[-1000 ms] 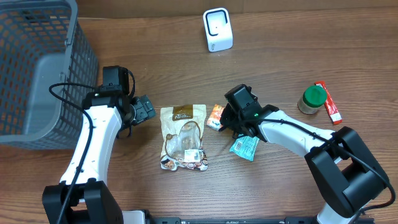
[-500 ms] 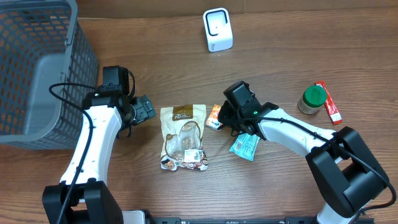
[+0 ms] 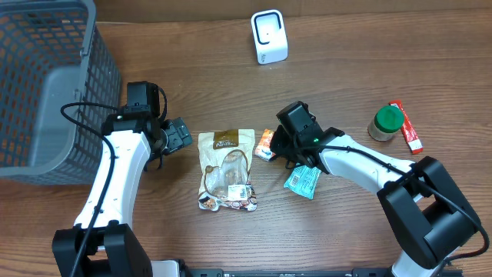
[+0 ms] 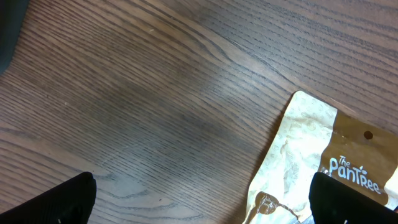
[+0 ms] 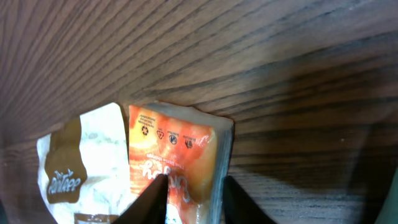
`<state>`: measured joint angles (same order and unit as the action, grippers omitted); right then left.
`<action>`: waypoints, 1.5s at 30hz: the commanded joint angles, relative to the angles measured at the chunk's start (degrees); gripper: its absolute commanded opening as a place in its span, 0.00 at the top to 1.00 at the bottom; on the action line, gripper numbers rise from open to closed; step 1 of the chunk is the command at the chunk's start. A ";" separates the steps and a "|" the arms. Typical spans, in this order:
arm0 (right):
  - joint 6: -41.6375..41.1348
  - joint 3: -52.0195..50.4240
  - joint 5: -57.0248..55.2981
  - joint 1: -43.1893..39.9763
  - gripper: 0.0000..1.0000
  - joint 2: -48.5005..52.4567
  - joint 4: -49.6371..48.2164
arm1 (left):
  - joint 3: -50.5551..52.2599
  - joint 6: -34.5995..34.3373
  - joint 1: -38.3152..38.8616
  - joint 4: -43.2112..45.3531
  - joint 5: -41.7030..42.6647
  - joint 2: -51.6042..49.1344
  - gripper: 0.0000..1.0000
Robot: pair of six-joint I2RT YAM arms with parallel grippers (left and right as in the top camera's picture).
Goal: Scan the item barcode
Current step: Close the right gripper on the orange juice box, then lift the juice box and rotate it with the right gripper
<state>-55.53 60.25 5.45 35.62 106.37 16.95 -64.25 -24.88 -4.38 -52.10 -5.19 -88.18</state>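
A small orange snack packet (image 3: 266, 143) lies at the table's middle, just right of a beige pouch (image 3: 226, 168). My right gripper (image 3: 280, 151) is down on it. In the right wrist view the two dark fingertips (image 5: 152, 199) straddle the right part of the orange packet (image 5: 177, 146), and my right gripper (image 5: 194, 200) is part open around it. The white barcode scanner (image 3: 269, 36) stands at the back centre. My left gripper (image 3: 183, 135) hovers left of the pouch. It stands wide open over bare wood in its wrist view (image 4: 202, 205), with the pouch's corner (image 4: 323, 162) by its right finger.
A grey mesh basket (image 3: 46, 85) fills the far left. A teal packet (image 3: 303, 181) lies under the right arm. At the right stand a green-lidded jar (image 3: 387, 121) and a red bar (image 3: 407, 127). The beige pouch (image 5: 81, 168) touches the orange packet's left side.
The right gripper has barely moved and its jaws have narrowed a little on the orange packet. The left arm has not moved.
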 commanded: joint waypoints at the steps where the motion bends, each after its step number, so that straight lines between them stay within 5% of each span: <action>1: 0.24 -0.68 -0.94 -0.20 0.74 0.39 -0.37 | -0.83 0.66 -0.11 0.04 -0.59 0.13 0.00; 26: 0.22 -1.05 -2.40 1.73 0.74 3.87 -0.61 | -0.83 0.66 -0.11 0.04 -0.59 0.13 0.00; 30: 0.22 -1.05 -0.63 1.68 0.96 3.87 -0.66 | -0.83 0.66 -0.11 0.04 -0.59 0.13 0.00; 35: 0.28 -0.98 0.48 0.11 0.96 3.04 0.24 | -0.83 0.66 -0.11 0.04 -0.59 0.13 0.00; 45: 17.35 -0.98 31.87 -14.58 0.96 -6.47 1.20 | -0.83 0.66 -0.11 0.04 -0.59 0.13 0.00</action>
<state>-46.39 59.46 22.46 25.34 104.62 18.59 -64.25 -24.88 -4.38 -52.10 -5.19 -88.18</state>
